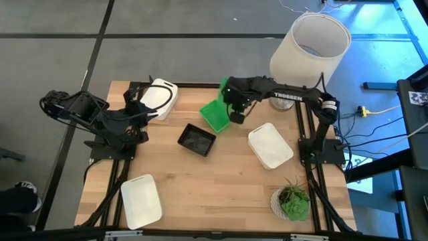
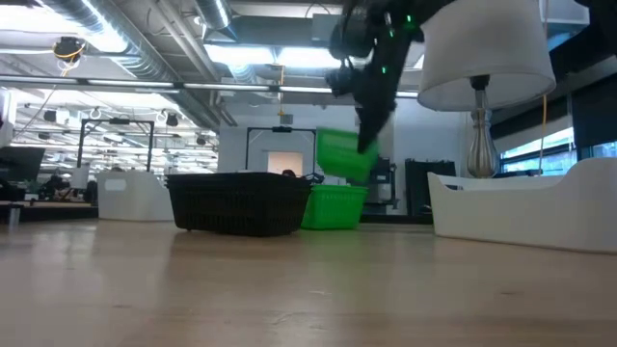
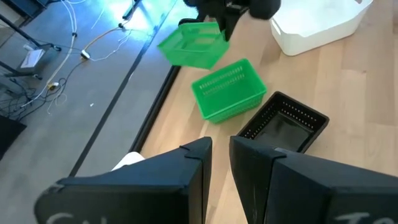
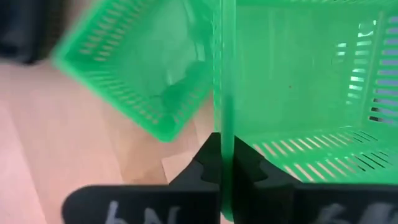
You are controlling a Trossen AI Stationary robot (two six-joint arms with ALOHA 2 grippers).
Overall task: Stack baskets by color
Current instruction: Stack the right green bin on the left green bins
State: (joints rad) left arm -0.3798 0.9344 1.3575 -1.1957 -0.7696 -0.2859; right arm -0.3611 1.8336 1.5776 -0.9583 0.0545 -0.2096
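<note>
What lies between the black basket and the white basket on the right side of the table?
Only bare wood lies between the black basket and the white basket, as the high view shows.

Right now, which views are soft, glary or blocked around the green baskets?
High view: sharp, blue light spilling onto the floor at right. Low view: the lifted green basket is motion-smeared and the ceiling lights glare. Left wrist view: clear, blue glare on the floor. Right wrist view: the held basket's wall fills the lens, and the green basket on the table is blurred; the right gripper pinches that wall.
</note>
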